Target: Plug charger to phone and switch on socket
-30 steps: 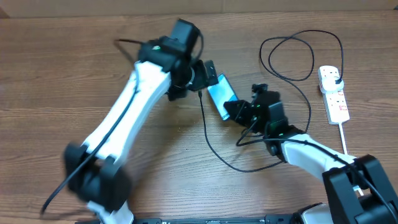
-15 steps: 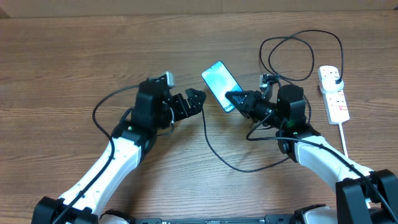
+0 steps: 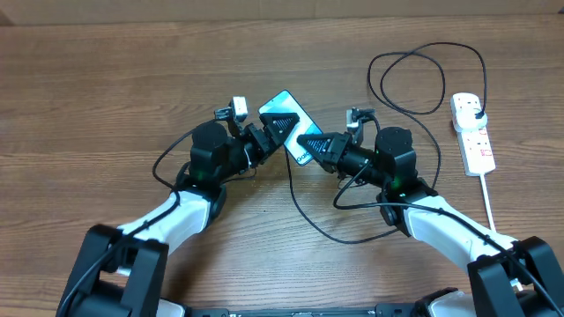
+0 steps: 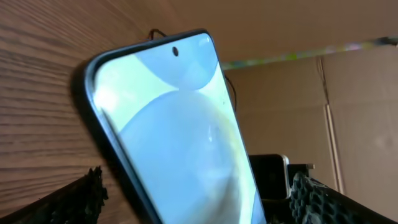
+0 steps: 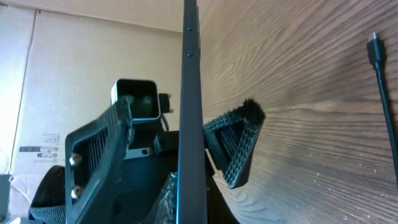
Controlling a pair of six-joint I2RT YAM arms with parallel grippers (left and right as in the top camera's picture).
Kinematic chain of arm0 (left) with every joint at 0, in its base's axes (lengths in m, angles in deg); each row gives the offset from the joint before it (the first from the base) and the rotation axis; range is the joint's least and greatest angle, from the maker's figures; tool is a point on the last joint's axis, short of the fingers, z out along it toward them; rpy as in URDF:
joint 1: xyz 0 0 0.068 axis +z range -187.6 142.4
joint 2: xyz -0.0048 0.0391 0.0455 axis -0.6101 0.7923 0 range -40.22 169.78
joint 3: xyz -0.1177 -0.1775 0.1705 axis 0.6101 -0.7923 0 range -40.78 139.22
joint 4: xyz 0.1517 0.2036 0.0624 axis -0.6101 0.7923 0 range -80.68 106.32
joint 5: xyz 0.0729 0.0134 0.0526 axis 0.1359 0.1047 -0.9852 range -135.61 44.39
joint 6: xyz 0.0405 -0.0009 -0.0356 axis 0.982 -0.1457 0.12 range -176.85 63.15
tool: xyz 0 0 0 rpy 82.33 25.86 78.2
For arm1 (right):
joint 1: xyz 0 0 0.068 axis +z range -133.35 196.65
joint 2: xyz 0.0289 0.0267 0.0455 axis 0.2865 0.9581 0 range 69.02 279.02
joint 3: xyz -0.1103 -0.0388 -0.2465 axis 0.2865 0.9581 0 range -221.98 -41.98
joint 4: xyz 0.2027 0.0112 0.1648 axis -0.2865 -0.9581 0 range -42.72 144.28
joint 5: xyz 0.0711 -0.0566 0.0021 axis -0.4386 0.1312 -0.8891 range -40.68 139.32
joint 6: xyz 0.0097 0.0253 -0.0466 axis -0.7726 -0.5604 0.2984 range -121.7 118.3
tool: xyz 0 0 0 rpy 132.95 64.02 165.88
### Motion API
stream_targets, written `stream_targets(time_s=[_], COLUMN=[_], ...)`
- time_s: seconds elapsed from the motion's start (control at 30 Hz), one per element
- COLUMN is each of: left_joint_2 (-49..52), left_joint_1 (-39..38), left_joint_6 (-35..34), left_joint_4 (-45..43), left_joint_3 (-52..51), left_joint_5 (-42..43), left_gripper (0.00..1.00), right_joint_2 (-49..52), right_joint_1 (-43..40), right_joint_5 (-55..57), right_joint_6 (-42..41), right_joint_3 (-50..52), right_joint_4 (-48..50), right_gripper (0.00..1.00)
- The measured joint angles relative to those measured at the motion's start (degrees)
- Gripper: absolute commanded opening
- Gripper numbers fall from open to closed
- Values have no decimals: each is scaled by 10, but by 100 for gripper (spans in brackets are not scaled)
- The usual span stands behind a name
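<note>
The phone point(image 3: 286, 110), pinched by the right gripper point(image 3: 308, 143), sits inside the wide-open left gripper point(image 3: 270, 134), seemingly for a handover.

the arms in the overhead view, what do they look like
The left arm and right arm have white links, black joint housings and loose black cables. The left gripper and right gripper are black; the left's fingers are covered in small bumps.
</note>
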Motion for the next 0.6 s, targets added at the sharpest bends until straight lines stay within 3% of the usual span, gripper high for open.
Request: stream_targets(time_s=[0.27,0.43,0.6], left_joint_2=[26,31,33], left_joint_1=[0,0,0], left_joint_6=[-64,-97,-119], left_joint_4=[-128,-143,-146], left_joint_3=[-3,-3,-3], left_joint_5=[12,12,12], left_gripper=[100,100,83], right_joint_2=[7,12,24], right_joint_1=[3,6,12], right_joint_5=[4,12,19], right_joint_6=[-3,-2,-2], right_joint_3=[0,0,0], right_joint_4=[1,6,27], right_gripper=[4,4,4])
